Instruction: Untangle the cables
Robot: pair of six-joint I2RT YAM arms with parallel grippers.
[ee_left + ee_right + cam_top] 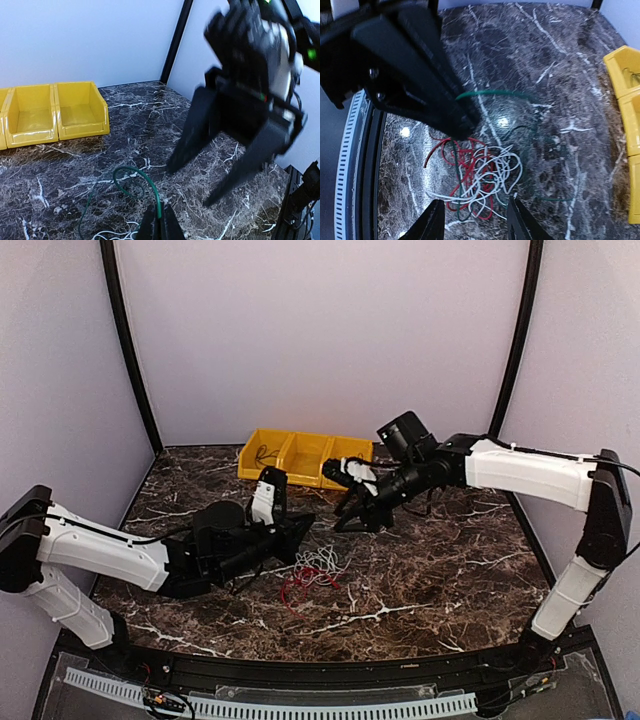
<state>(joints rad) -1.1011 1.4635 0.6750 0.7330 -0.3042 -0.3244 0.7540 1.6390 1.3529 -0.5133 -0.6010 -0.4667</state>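
The left gripper [160, 226] is pinched tight on a thin green cable [490, 92]. This cable is smooth and bends in a round loop out from the pointy black finger tips.

Just below this gripper lies the pile of cables [482, 182]. They are skinny red, white and green strings, all curly and mixed up. They rest on the table [450, 570], which is dark and shiny like stone, with white cracks.

The right gripper [476, 202] is spread wide with nothing between its flat black fingers. The pile sits down past its finger tips. The left gripper is near it, not touching.

Behind both grippers stand the yellow bins [82, 127]. They are smooth plastic boxes with open tops, joined side by side. The bin on the left end holds a thin dark squiggle, too small to tell what it is.
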